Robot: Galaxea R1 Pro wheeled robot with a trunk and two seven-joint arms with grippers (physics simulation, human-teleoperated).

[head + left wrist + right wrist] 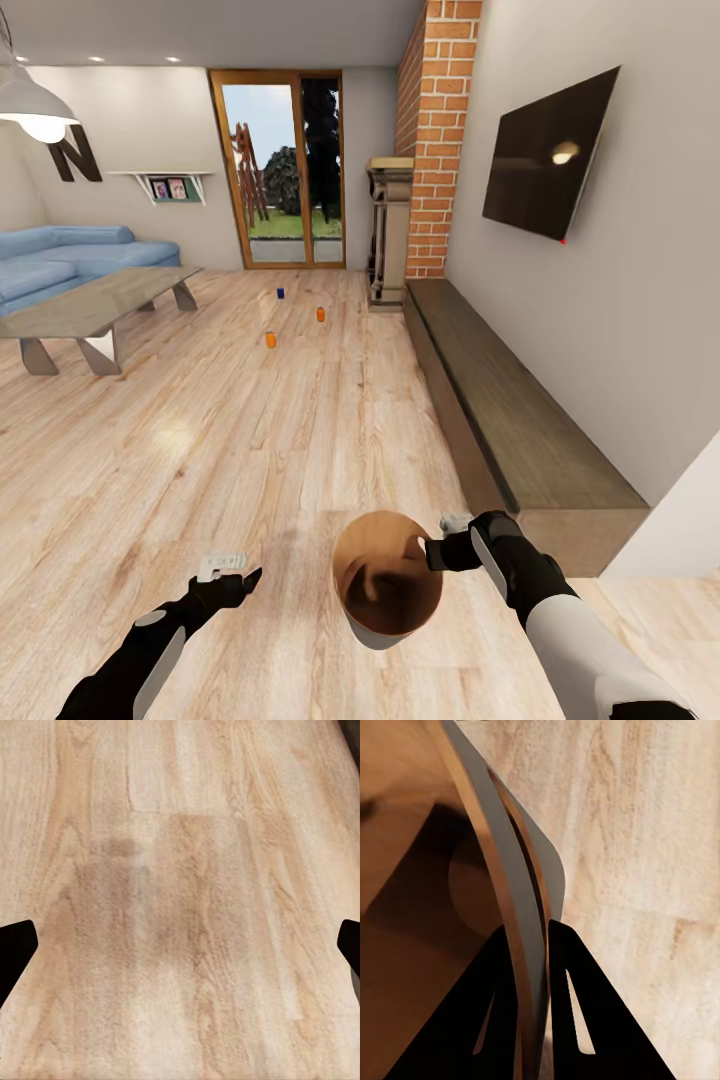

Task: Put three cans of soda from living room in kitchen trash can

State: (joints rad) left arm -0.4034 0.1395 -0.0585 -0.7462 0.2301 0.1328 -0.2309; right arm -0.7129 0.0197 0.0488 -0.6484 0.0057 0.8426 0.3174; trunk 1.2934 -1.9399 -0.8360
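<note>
Where the right hand (436,553) meets the bin (387,588), its two dark wedge-shaped fingers (585,1020) are pinched on the rim: in the right wrist view one finger sits inside the wall, the other outside, with the thin grey-edged wall (521,945) between them. Bin is round and tapered, smooth brown-tan inside, pale grey outside, mouth facing up, held low over the floor (250,430) just in front of the robot. Nothing visible inside it.

Left hand (235,582) hangs over bare floor, holding nothing. Left wrist view shows its black fingertips (15,952) at opposite edges of the frame, spread wide, with light wood planks (180,907) between them, grain running lengthwise, matte with a soft shadow patch.

Three cans stand upright on the floor far ahead, well apart from the bin: orange can (270,340) nearest, second orange can (320,314) beyond it to the right, blue can (280,293) farthest, toward the wood-framed glass doors (280,170). All small cylinders; tops too small to make out.

Surroundings: grey slab table (95,305) on angled legs and blue sofa (60,260) to the left; red brick chimney (440,130), ornate fireplace (388,235), long dark wood bench (500,400) and glossy black TV (550,155) on the right wall.
</note>
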